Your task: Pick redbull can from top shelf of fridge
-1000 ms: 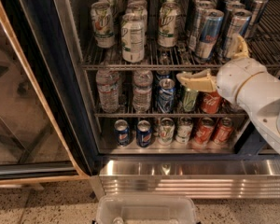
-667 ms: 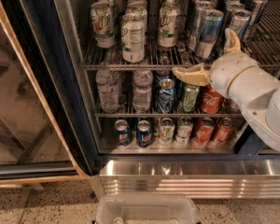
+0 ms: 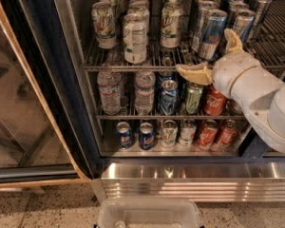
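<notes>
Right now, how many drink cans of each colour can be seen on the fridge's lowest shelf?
Short blue cans: 2
Short silver-white cans: 2
Short red cans: 2
Total: 6
The cream end effector, open, is up at the right side of the top wire shelf.

Arm [image 3: 270,99] beyond the hand [image 3: 203,51] at the top shelf [image 3: 133,66] front, cropped by right edge.

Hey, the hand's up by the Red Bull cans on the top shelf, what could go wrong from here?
The open hand sits at the front redbull can, with one finger level with the top shelf rail; it could snag there. The other slim cans stand packed close behind, so closing could knock one over.
</notes>
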Tool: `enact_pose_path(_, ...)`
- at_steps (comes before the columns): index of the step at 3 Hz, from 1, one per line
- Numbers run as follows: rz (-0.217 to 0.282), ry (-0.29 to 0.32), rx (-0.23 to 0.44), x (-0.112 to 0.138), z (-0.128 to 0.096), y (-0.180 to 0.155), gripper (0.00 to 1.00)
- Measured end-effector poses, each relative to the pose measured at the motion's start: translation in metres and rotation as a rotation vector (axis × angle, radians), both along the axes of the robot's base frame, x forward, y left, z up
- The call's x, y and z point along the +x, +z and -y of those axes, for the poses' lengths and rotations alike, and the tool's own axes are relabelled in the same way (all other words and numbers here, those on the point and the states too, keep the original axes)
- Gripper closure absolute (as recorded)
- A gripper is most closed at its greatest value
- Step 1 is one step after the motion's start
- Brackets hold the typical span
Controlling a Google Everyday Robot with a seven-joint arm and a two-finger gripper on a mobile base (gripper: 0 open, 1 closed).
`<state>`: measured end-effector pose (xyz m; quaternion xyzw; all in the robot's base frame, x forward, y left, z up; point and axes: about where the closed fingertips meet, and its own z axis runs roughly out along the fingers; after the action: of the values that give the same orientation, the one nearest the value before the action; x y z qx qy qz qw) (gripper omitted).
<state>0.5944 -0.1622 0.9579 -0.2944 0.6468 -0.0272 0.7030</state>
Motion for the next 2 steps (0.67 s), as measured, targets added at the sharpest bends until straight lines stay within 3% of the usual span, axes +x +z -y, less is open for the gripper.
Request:
enact_pose_path(1,0.007,-0.017,0.001,0.002,0.003,0.000,0.15)
enact_pose_path(2,0.027,-0.036,0.011,0.020,0.013,0.008,0.16)
